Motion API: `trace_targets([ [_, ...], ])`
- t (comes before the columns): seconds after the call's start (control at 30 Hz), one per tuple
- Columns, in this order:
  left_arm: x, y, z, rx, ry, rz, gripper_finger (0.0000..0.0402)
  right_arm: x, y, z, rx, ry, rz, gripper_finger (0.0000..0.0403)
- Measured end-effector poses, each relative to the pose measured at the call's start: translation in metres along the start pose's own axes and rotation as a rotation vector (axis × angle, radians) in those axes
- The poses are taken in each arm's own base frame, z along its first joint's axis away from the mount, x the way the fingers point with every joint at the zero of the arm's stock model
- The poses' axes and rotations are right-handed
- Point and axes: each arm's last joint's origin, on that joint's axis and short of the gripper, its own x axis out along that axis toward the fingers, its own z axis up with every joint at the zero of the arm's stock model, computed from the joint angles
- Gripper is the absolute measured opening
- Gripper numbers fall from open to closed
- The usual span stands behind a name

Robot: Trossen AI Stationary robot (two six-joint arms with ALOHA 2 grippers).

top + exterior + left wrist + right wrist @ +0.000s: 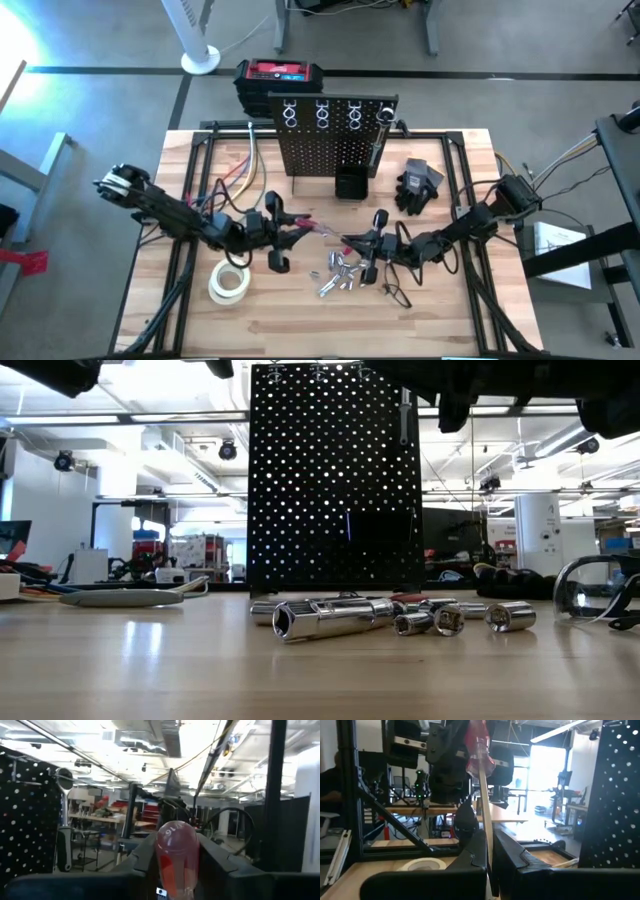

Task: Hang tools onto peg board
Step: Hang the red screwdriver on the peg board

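A slim red-handled screwdriver (318, 230) hangs above the table's middle between my two grippers. My left gripper (298, 230) is shut on its red handle (177, 852). My right gripper (352, 243) is shut on its thin metal shaft (485, 815). The black peg board (335, 135) stands upright at the far middle, with ring hooks along its top. A long grey tool (383, 140) hangs at its right side. Several silvery sockets (330, 618) lie on the wood in front of the board. My left gripper pinches the red handle near its butt end (176, 835) between its two fingers (145, 857), coming roughly level from the table's left. The screwdriver is clear of the table. My right gripper pinches the shaft's lower end (488, 852) between its shut fingers (475, 852), coming from the table's right. The shaft rises out of them toward the handle (477, 742).
A whitish tape roll (229, 282) lies near the front left. Black gloves (418, 185) lie right of the board, and a small black bin (349, 185) sits at its foot. A red-and-black box (280, 75) stands behind the board. Cables (240, 175) trail at the back left.
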Motion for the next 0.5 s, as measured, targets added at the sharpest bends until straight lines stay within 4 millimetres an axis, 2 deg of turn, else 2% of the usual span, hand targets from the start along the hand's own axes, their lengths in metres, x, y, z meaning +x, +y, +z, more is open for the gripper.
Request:
trace_targets([
  [0.13,-0.001,0.002,0.008,0.023,0.027,-0.001,0.0085,0.000,0.000,0.000,0.053,0.000,-0.005,0.0007],
  [0.27,0.006,0.004,0.025,0.099,0.106,0.016,0.0085,0.001,-0.002,0.001,0.124,0.005,-0.040,0.0041],
  [0.4,0.022,0.004,0.070,0.209,0.175,0.092,0.0085,-0.001,0.000,-0.004,0.174,0.045,-0.028,0.0083],
  [0.5,0.034,0.004,0.103,0.331,0.305,0.151,0.0085,-0.002,0.000,-0.010,0.213,0.100,-0.030,0.0110],
])
